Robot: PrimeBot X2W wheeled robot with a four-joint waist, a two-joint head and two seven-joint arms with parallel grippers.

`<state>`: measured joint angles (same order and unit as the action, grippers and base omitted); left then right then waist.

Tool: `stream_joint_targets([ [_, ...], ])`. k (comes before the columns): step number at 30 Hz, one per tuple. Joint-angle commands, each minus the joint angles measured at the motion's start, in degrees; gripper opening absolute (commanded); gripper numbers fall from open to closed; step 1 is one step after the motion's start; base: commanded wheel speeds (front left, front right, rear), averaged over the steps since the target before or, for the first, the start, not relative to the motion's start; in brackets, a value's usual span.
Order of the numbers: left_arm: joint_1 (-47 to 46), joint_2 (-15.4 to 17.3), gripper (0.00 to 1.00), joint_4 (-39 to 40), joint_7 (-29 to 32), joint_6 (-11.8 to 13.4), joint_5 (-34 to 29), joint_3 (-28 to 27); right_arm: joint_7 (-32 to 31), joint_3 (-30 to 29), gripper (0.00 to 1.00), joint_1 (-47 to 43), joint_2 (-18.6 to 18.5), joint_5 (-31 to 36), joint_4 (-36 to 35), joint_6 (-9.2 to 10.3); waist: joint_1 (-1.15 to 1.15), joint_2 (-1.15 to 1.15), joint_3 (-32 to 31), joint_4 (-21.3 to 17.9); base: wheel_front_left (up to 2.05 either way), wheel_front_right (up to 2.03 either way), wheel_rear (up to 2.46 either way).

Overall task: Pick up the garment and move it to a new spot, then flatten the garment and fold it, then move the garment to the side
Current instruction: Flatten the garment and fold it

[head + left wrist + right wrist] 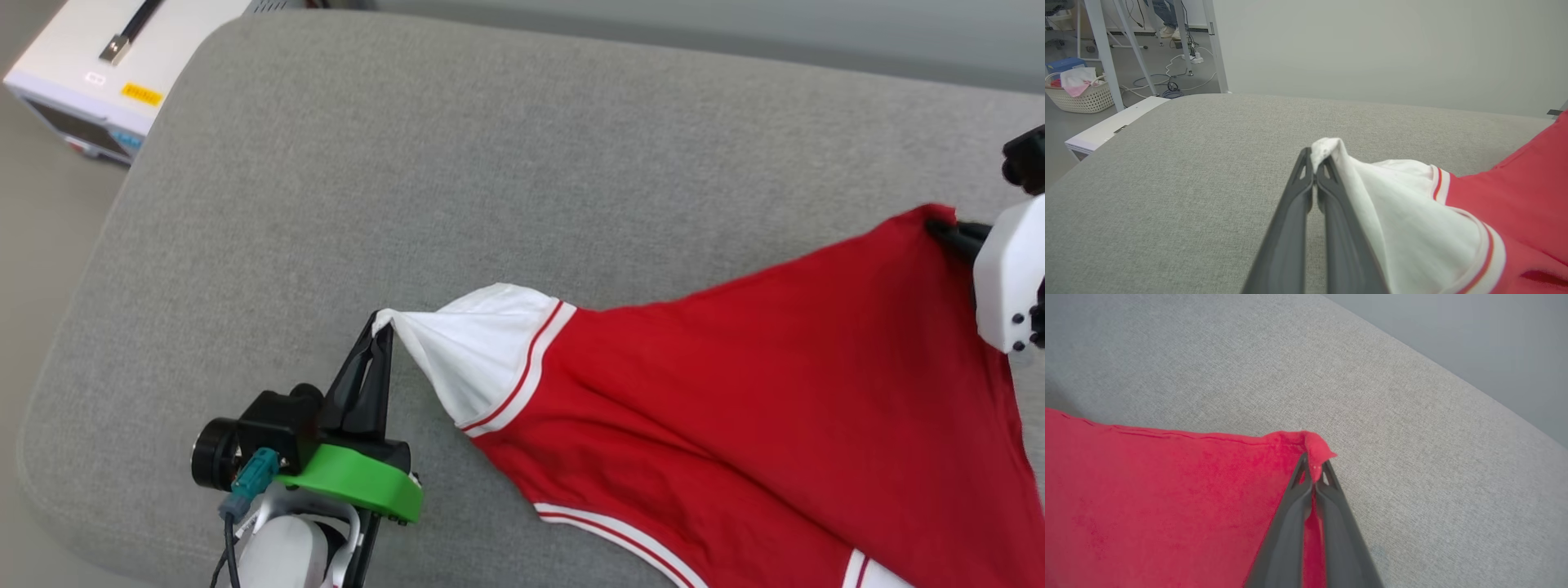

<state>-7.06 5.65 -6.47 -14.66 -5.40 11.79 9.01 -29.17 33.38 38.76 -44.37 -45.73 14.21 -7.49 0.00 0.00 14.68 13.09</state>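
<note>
So the robot is pinching the jersey (735, 392) at two far-apart corners, and that looks like the whole point: stretching it out so it goes flat on the grey cushion (408, 163). The left gripper (380, 327), sitting around 7 o'clock in the head view, is clamping its fingers (1290, 228) on the tip of the white sleeve, and the cloth is pulling into a tight cone there. The right gripper (947, 233), out at 3 o'clock, is squeezing a red hem corner the same way.

The jersey is lying between them, fanning from the middle of the cushion down toward 4 o'clock. It's plain red side up, with striped trim at the sleeve and lower edge. Probably mid-flatten, folding not yet begun.

Reading-wise, the white box (90, 82) at 11 o'clock is wearing a yellow sticker (141, 94), but its print is too small to make out.
</note>
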Motion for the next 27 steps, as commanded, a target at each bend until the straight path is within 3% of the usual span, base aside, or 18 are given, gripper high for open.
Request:
stream_joint_targets([
  [1, -0.48, 0.73, 0.0, 0.63, -0.34, -0.27, -0.59, -0.23, 1.99, -0.7, 0.0, -0.84, -0.3, -0.48, -0.73, 0.0, 0.0, 0.0, -4.04, -3.14, 0.0, 0.0, 0.0],
  [5, -3.2, 1.77, 0.0, 1.86, -0.33, -0.53, -0.83, -0.24, 5.83, -2.04, 0.0, -1.69, -0.78, -0.41, -2.28, 0.0, 0.0, 0.0, -5.89, -4.69, 0.0, 0.0, 0.0],
  [6, -8.07, 2.88, 0.0, 3.15, 0.19, -0.8, -0.67, -0.37, 8.65, -4.15, 0.0, -1.58, -0.55, -0.32, -4.01, 0.0, 0.0, 0.0, -6.93, -6.19, 0.0, 0.0, 0.0],
  [13, -18.86, 5.15, 0.0, 5.7, 2.65, -1.26, -0.51, -0.19, 11.81, -9.66, 0.0, -0.06, 0.8, 1.16, -7.16, 0.0, 0.0, 0.0, -7.23, -8.38, 0.0, 0.0, 0.0],
  [27, -42.27, 9.31, 0.0, 5.34, 6.58, -1.85, 0.64, 0.97, 10.0, -18.19, 0.0, 7.85, 3.66, 6.34, -12.16, 0.0, 0.0, 0.0, 0.8, -10.72, 0.0, 0.0, 0.0],
])
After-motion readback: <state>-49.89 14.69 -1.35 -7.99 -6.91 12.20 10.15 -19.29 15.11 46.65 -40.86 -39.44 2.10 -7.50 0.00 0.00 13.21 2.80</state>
